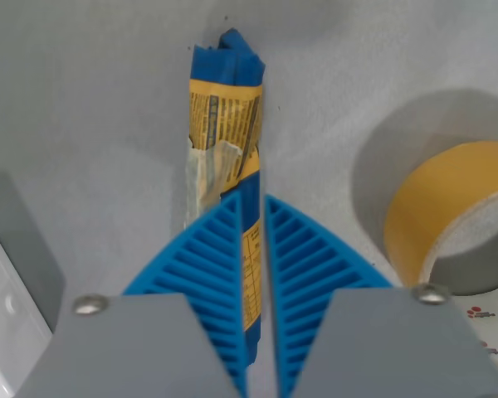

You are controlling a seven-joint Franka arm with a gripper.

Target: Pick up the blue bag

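Item: blue bag (226, 141), centre frame, lying on the grey surface beneath our gripper (253, 249), not held; yellow tape roll (448, 220) at right.

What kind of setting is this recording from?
Probably a lab tabletop set up for grasping: a plain grey surface, the gripper nearly closed above a blue bag, and a roll of yellow tape beside it.

The blue bag (226, 141) carries a yellow label panel with dark printed lines, but the print is too small and blurred to read. A patterned surface (494, 319) at the wrist view's lower right shows small red marks, not legible as text. No other markings are readable.
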